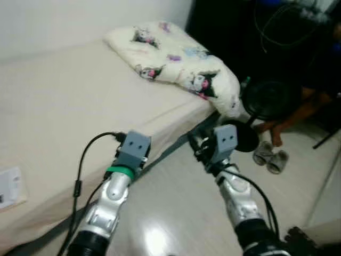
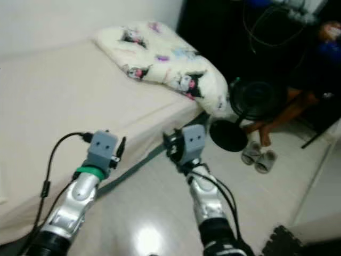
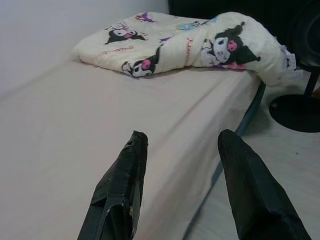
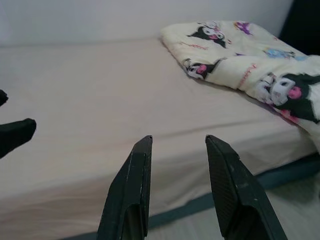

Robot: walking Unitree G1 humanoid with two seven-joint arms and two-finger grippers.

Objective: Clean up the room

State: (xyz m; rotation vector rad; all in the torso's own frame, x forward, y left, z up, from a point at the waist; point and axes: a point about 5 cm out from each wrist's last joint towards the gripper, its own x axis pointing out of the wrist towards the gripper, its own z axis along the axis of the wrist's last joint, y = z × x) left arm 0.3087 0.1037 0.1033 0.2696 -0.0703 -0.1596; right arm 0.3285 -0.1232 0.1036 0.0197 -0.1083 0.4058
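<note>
Both arms are up in front of the bed [image 1: 64, 101]. Left end effector [image 3: 182, 145] is spread wide w/ nothing in it, hovering at the mattress edge. Right end effector [image 4: 177, 142] is parted a bit narrower, also empty, just off the bed's side over the pale floor [image 1: 176, 208]. The cartoon-print blanket [image 1: 176, 56] sits bunched at the far corner of the bed, one end hanging off. Black fan [image 1: 264, 101] and grey slippers [image 1: 270, 156] are on the floor beyond it, plus a person's legs [image 1: 298, 114] nearby.

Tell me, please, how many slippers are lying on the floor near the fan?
2: one slipper and a second lie side by side on the floor, just right of the fan's round base. Others may be hidden.
</note>
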